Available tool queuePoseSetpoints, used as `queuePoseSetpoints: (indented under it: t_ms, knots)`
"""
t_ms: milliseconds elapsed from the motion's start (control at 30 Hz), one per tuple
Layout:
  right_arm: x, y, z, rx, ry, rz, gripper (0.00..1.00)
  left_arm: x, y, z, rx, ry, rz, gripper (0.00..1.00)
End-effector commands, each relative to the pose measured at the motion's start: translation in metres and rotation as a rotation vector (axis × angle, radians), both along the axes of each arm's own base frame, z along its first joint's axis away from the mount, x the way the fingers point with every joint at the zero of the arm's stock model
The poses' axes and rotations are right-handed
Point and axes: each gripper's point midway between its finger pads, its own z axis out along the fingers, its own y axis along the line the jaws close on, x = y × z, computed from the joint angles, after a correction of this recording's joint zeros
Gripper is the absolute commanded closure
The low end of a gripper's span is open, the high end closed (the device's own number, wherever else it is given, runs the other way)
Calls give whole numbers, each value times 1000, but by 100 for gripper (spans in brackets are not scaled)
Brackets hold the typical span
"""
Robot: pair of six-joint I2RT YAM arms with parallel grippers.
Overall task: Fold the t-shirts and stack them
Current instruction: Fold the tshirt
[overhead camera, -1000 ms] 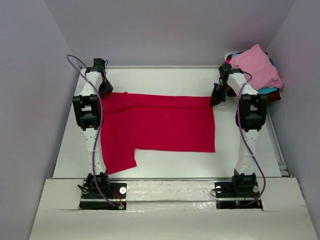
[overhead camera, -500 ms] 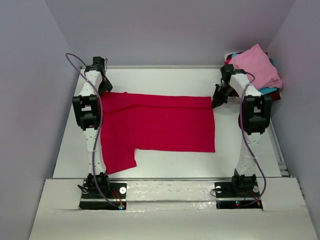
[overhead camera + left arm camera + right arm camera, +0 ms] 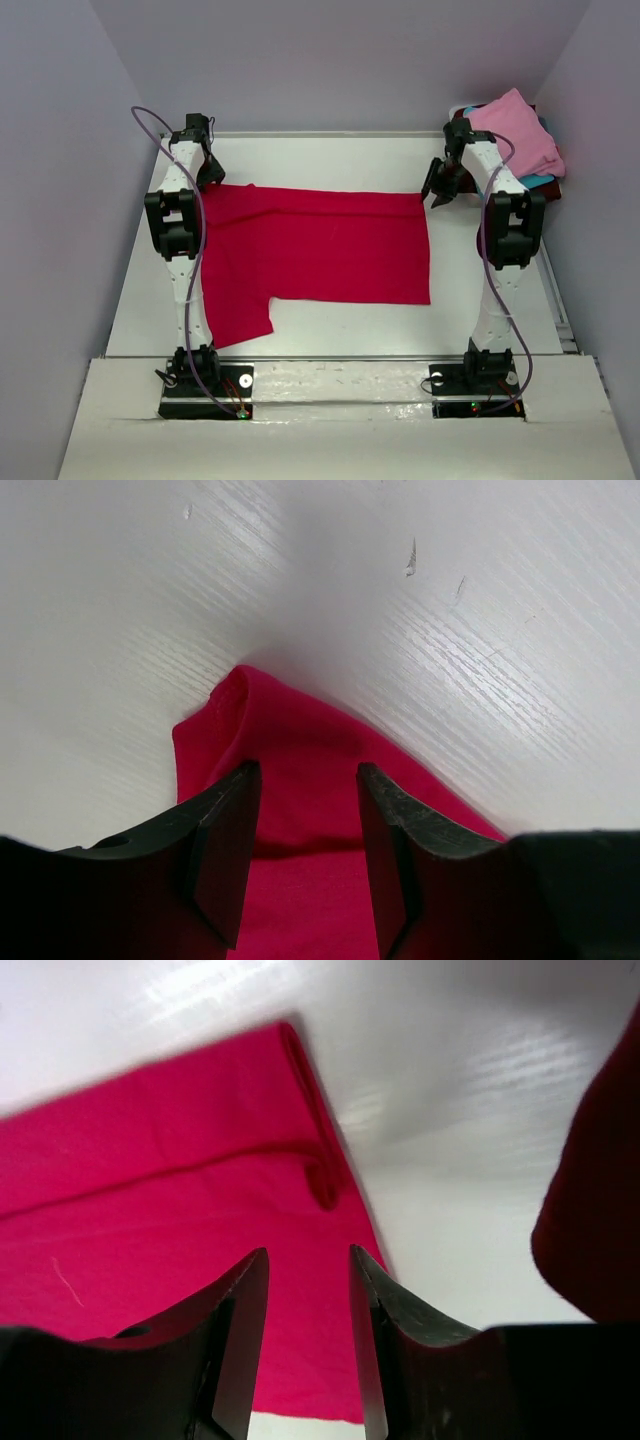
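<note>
A bright crimson-red t-shirt (image 3: 320,250) lies spread flat across the white table (image 3: 330,158), with one sleeve pointing toward the near left. My left gripper (image 3: 208,172) stands open over its far left corner. In the left wrist view that gripper (image 3: 307,775) has red cloth (image 3: 300,730) lying beneath and between its fingers. My right gripper (image 3: 438,190) hovers open just above the far right corner. In the right wrist view that gripper (image 3: 308,1253) shows nothing between its fingers, and the shirt's rolled corner (image 3: 320,1175) lies on the table below.
More t-shirts are heaped at the back right: a light pink one (image 3: 515,135) on top, a teal-blue one (image 3: 537,181) under it, and a dark maroon one (image 3: 595,1210) hanging at the right of the right wrist view. Walls close in on three sides.
My right gripper has opened, let go of the red shirt's far right corner and risen slightly toward the back. The left gripper and the shirt have stayed put.
</note>
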Motion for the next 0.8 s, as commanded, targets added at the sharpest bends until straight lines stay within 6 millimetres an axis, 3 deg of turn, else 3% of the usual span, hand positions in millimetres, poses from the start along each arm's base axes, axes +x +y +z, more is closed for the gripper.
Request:
queuePoseSetpoints:
  t_ms: [0, 233, 767]
  knots:
    - [32, -5, 21, -27, -96, -30, 55, 6, 2, 43, 16, -76, -3, 45]
    - [43, 0, 11, -3, -86, -30, 54, 6, 1, 43, 13, -76, -5, 45]
    - [37, 9, -19, 21, -41, -1, 56, 7, 1, 39, 12, -75, -3, 45]
